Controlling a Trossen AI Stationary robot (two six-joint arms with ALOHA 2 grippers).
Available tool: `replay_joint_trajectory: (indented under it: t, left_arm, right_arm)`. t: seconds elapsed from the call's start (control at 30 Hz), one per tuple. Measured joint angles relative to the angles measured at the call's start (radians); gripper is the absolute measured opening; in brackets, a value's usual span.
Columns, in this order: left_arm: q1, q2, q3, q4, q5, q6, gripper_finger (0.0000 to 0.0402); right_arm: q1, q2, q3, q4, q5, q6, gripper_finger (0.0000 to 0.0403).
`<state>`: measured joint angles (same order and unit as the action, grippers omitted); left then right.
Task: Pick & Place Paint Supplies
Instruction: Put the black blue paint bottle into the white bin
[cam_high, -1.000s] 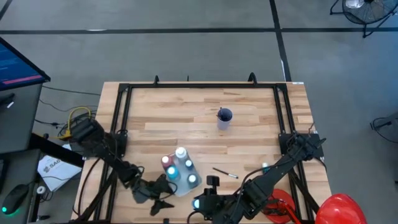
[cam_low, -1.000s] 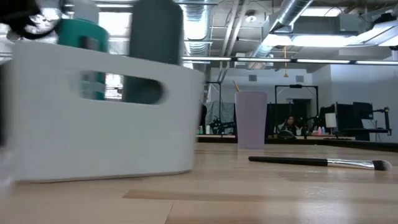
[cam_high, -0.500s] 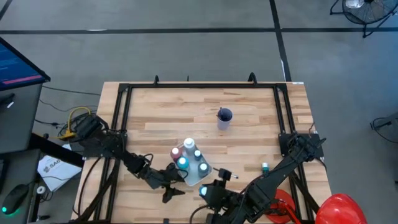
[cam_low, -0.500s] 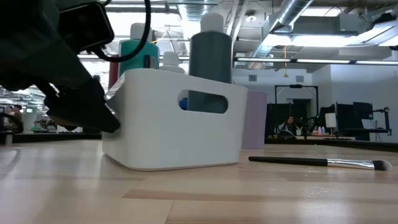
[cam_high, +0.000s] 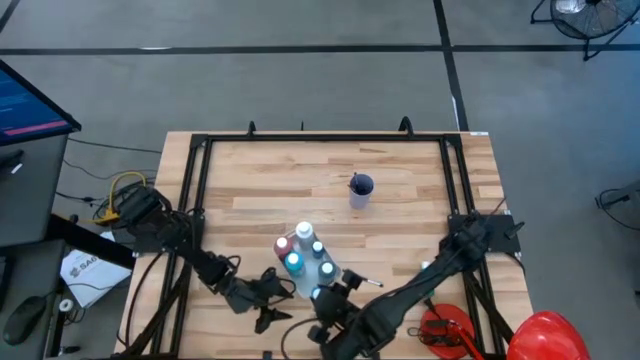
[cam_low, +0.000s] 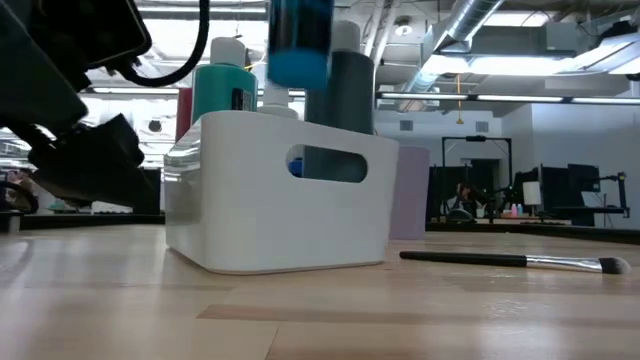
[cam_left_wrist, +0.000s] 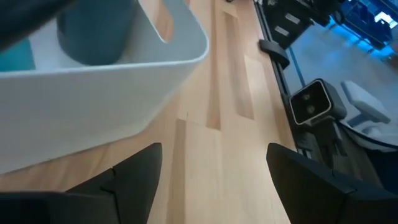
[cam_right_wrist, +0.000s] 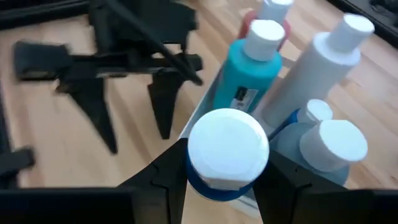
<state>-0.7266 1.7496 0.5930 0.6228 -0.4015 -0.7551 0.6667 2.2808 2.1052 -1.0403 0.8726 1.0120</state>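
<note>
On the wooden table (cam_high: 400, 230), the right claw (cam_right_wrist: 227, 163) grips a blue bottle (cam_right_wrist: 227, 152) above the white caddy (cam_low: 280, 205); the left claw (cam_high: 268, 300) gapes empty.

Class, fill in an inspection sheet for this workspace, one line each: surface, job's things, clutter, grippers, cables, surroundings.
Surface: wooden table.
Job's things: white caddy holding paint bottles; blue bottle above it; brush lying on the table.
Clutter: purple cup; red helmet at the table's corner.
Grippers: right gripper shut on the blue bottle; left gripper open beside the caddy.
Cables: yellow cable off the table's left edge.
Surroundings: monitor; person far behind.
</note>
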Motion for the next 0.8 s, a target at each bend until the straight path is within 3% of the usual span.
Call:
replay_joint_trajectory:
  t: [0.27,0.47,0.8]
  left_arm:
    - [-0.034,0.0,0.0,-0.001,-0.074,-0.002,0.0282]
    - [-0.037,0.0,0.0,-0.002,-0.078,0.015,0.0282]
    - [-0.037,0.0,0.0,-0.002,-0.078,0.017,0.0282]
  right_arm:
    - [-0.037,0.015,0.001,0.004,0.031,0.065,0.0137]
    - [-0.039,0.029,0.002,0.09,0.031,0.048,0.0137]
    - [-0.039,0.032,0.001,0.076,0.038,0.035,0.0138]
